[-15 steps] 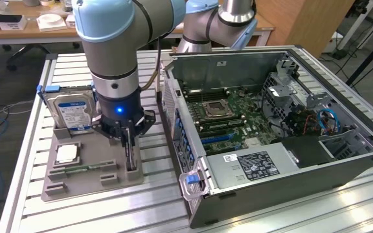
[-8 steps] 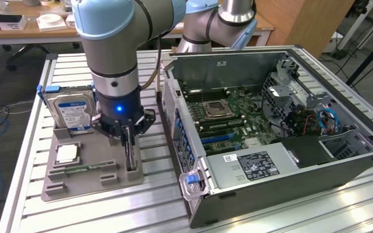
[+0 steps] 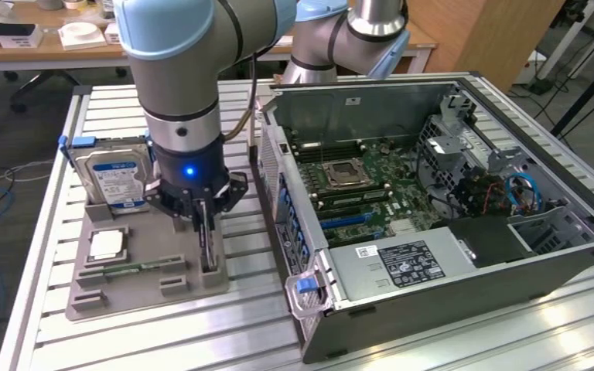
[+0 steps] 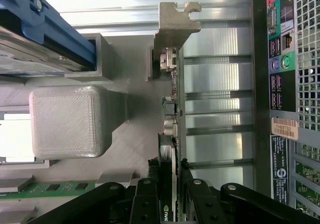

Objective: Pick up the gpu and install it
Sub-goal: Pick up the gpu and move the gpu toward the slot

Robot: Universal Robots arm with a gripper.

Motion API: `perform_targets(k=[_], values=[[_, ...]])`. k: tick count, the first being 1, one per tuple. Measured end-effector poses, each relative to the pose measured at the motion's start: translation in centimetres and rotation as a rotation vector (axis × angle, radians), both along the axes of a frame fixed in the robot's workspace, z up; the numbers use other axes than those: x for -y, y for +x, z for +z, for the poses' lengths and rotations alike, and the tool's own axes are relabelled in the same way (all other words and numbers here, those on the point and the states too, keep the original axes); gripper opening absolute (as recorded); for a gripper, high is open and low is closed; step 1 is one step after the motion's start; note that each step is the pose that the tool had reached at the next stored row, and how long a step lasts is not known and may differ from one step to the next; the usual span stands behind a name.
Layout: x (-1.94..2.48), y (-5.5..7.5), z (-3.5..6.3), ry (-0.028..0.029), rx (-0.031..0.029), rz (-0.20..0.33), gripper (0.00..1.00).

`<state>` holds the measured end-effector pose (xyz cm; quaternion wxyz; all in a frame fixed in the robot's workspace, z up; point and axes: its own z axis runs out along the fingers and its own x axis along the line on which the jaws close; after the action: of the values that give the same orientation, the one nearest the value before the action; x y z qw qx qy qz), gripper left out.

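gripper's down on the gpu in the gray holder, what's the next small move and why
Probably a short, straight lift. The gripper looks closed on the gpu, which stands on edge, seated in the gray holder. The holder's walls and the computer case sit close beside it, so pulling sideways first would likely snag the card.

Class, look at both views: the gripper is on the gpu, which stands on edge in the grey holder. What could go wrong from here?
1. The gripper pinches the thin gpu by its upper edge alone, so on lifting the card might tilt or slip.
2. The gpu's silver bracket sits against the grey holder, with the computer case close beside it. The bracket could snag or knock either.
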<state>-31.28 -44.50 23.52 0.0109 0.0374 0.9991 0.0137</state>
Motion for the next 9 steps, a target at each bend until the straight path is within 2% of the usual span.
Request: perform_targets(k=[9], values=[[0.00, 0.00, 0.23, 0.0000, 0.0000, 0.000, 0.27]])
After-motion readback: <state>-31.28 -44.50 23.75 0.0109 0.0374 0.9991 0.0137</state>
